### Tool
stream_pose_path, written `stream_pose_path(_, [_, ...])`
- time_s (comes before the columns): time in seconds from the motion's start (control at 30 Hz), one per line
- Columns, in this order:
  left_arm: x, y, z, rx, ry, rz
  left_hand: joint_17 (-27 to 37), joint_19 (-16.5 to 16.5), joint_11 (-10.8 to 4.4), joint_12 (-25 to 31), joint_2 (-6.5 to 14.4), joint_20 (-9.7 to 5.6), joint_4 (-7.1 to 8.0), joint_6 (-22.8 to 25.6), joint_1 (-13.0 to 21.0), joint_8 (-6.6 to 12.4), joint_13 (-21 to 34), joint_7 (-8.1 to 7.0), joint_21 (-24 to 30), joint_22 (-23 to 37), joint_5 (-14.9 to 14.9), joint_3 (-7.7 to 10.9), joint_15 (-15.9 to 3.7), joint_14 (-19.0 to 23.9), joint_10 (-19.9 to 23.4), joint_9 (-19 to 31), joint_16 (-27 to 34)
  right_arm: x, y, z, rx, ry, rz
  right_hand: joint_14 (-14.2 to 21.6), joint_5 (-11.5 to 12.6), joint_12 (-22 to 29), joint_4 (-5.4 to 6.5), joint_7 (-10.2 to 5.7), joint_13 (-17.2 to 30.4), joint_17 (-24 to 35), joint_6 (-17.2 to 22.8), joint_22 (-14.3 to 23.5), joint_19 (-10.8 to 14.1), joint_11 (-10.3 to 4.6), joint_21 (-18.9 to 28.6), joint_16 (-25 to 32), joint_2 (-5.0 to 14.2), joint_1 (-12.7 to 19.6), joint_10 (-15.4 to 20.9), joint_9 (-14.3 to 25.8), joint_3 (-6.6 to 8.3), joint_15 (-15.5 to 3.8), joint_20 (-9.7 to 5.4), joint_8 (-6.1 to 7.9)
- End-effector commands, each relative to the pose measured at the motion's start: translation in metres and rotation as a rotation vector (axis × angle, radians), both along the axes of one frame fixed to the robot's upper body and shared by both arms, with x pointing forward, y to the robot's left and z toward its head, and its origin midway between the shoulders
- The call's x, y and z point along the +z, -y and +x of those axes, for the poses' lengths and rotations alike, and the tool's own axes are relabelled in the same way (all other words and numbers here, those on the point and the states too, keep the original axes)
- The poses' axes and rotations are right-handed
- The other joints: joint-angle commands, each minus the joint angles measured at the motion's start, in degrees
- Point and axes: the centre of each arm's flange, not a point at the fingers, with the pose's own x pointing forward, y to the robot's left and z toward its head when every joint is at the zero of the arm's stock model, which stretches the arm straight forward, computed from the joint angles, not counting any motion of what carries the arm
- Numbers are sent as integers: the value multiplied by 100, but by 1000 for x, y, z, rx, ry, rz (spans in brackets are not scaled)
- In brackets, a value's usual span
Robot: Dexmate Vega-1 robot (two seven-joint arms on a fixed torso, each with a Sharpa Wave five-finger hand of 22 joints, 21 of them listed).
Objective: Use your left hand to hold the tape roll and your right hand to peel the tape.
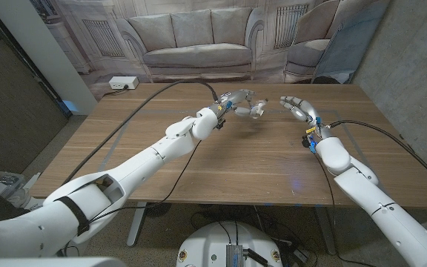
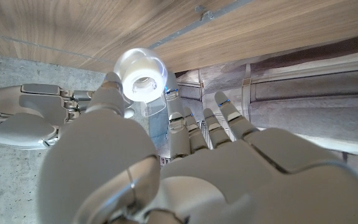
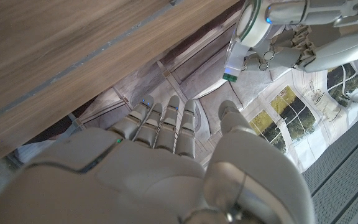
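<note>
Got the roll (image 2: 140,76) pinched in my left hand (image 1: 242,102), up off the counter (image 1: 221,163) — right hand (image 1: 295,108) empty, fingers apart, just beside it, roll's hole facing back toward my left wrist.

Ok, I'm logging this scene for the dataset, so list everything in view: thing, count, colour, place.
tape roll: one, clear whitish, held above the table's far middle by the left hand.
table: one, brown wood, under both arms.
cables: several, black, running over the table along each arm.
power strip: one, white, at the table's far left corner.
backdrop: one, grey printed sofa scene, behind the table.
left hand: one, white and grey, grips the tape roll.
right hand: one, white and grey, fingers spread, just right of the roll, holding nothing.
</note>
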Motion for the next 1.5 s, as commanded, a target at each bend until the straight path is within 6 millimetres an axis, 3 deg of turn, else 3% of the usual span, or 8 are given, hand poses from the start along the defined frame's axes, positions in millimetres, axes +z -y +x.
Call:
stream_pose_path(0.03, [7,20,5,-42,0,48,6,24,-254,21,645,-9,467,589,791,902,27,-713,47,26,203,273,-169,26,-34,1638,47,0,2,-5,-63,40,-27,116,-24,41,-47,-31,21,4,18,33,44,-13,28,38,1,111,66,14,22,-17,97,-19])
stream_pose_path(0.13, [10,24,7,-35,-17,108,3,-1,-276,22,593,-11,504,691,734,886,29,-924,51,29,314,193,-160,-6,-58,1529,41,-1,3,-5,-65,43,-28,143,-25,35,-51,-42,22,6,17,38,65,-27,36,34,-8,152,61,15,23,-16,135,-26])
stream_pose_path(0.27, [9,25,8,-37,-15,119,1,-25,-306,12,549,-17,520,728,704,863,30,-939,50,29,389,139,-133,-84,-98,1456,19,-3,5,-5,-74,44,-25,153,-27,28,-55,-47,22,7,13,41,76,-53,39,26,-15,190,56,15,25,-9,139,-33])
stream_pose_path(0.4, [13,29,10,-28,-7,150,-3,-50,-346,18,499,-26,543,805,670,835,31,-1048,52,29,515,64,-106,-117,-108,1347,22,-6,7,-5,-91,47,-22,171,-22,24,-70,-56,23,7,13,44,91,-65,44,16,-17,264,61,15,39,-18,126,-39])
stream_pose_path(0.63, [15,33,12,-41,1,141,-4,-58,-364,16,486,-24,551,857,664,823,32,-1059,56,29,587,31,-78,-162,-129,1285,15,-5,8,-5,-127,65,-38,279,-2,41,-119,-99,27,7,82,51,175,-135,69,5,-60,546,149,17,88,-95,107,-25])
stream_pose_path(0.83, [16,40,11,-71,21,121,-5,-64,-371,9,477,-22,557,873,664,811,33,-1061,62,29,659,2,-74,-164,-163,1247,24,-4,6,-5,-177,88,-51,660,31,140,-116,-170,52,24,329,77,336,-254,130,51,-300,998,478,28,45,-324,198,35])
stream_pose_path(1.0, [17,47,10,-98,15,135,-7,-67,-397,17,470,-25,564,913,665,806,34,-1053,68,29,732,-27,-115,-154,-164,1204,37,-4,6,-6,-210,107,-52,913,61,232,-78,-291,77,55,551,104,489,-363,203,94,-425,1253,767,44,-29,-529,182,97])
stream_pose_path(1.5, [18,56,10,-131,0,152,-9,-90,-410,21,445,-50,562,977,694,774,39,-1023,76,24,917,-102,-127,-202,-200,1092,37,-1,6,-5,-256,164,-37,1290,96,358,-30,-434,116,117,985,155,759,-474,356,187,-501,1553,1175,68,-212,-746,108,229])
